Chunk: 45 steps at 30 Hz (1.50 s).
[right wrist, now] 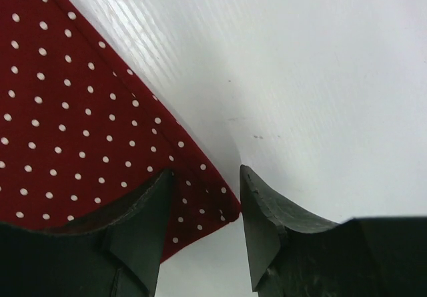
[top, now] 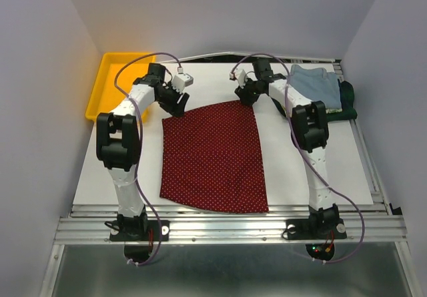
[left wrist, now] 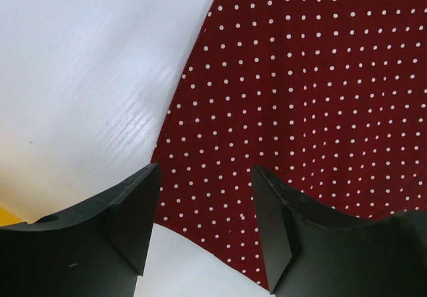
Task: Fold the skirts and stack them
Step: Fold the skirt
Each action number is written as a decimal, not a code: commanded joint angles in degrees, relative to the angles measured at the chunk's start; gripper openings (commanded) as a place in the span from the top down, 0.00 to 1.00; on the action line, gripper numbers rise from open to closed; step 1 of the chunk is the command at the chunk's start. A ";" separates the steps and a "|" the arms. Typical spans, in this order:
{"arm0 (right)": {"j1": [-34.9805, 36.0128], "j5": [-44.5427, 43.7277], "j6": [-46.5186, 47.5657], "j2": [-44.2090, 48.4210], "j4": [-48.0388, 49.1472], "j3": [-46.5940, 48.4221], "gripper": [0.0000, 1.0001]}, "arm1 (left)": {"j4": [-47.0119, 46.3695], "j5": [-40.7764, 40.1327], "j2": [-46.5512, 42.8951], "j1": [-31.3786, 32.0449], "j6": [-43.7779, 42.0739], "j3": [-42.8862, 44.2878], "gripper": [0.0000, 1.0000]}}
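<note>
A dark red skirt with tiny white dots [top: 213, 155] lies spread flat in the middle of the white table. My left gripper [top: 178, 103] hovers over its far left corner, and the left wrist view shows the gripper [left wrist: 205, 207] open, with the skirt [left wrist: 313, 90] lying flat below the gap. My right gripper [top: 244, 97] is over the far right corner. In the right wrist view the gripper [right wrist: 207, 207] is open and the corner of the skirt [right wrist: 73, 110] rests on the table between the fingers, unheld. Folded skirts lie at the back right, a light blue one [top: 317, 85] over a dark green one [top: 347, 100].
A yellow plastic tray [top: 115, 83] stands at the back left corner, just beyond the left arm. White walls close in the table on three sides. A metal rail [top: 227, 227] runs along the near edge by the arm bases.
</note>
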<state>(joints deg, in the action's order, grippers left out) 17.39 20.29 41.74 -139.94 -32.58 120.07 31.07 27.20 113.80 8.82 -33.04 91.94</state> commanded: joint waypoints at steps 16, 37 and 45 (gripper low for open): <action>-1.65 2.21 8.62 -2.36 -0.03 -1.25 0.80 | 5.84 -4.52 8.45 -4.95 -9.85 8.43 0.37; -2.18 -8.24 2.13 -6.48 10.69 10.61 0.99 | 3.39 -5.84 13.56 -4.95 -6.78 11.94 1.00; -2.80 -9.75 -0.78 0.26 13.77 14.50 0.99 | -5.75 -8.39 3.28 -4.95 -5.81 6.86 1.00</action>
<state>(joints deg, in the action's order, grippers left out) 15.97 13.54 42.52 -146.85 -24.03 131.57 29.26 21.12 126.34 4.16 -39.16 100.73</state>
